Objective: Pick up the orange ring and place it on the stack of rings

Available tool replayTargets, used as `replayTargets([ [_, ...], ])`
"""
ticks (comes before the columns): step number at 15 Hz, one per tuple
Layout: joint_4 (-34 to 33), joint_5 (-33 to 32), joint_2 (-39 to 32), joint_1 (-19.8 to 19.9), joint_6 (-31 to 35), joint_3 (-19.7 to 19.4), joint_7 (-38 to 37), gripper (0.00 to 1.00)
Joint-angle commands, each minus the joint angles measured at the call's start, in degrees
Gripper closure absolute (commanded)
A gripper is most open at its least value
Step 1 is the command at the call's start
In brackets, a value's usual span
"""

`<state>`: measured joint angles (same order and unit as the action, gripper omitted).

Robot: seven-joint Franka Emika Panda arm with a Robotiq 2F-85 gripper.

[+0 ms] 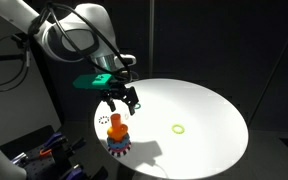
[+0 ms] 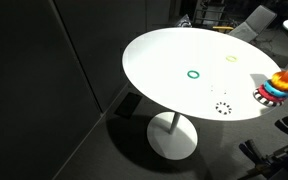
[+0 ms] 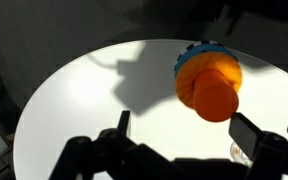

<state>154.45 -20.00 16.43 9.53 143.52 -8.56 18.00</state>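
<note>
Gripper (image 1: 122, 102) hung wide open and empty above the stack (image 1: 118, 144), orange ring (image 1: 117, 126) on top. Thin hoop (image 1: 178, 128) lay at three o'clock, well apart.

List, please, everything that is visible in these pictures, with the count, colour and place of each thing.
table: one, white, round, on a pedestal foot.
stack of rings: one, blue and red rings around an orange post, near the table's edge.
orange ring: one, orange, on top of the stack.
green hoop: one, thin, flat near the table's middle.
yellow-green hoop: one, thin, flat, beyond the green hoop.
dotted ring: one, black and white, flat near the stack.
arm: one, white, over the table.
gripper: one, black, open, empty, above the stack.
</note>
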Motion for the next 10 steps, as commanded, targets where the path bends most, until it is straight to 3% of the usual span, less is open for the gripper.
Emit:
replayTargets([
  [1,0.99,-0.24,2.17,-0.05,-1.23,0.37,-0.78,0.0],
  [6,0.71,2.31,2.05,-0.84,-2.13,-0.47,1.2,0.0],
  [10,0.38,0.81,0.39,-0.2,-0.45,-0.06,0.08,0.0],
])
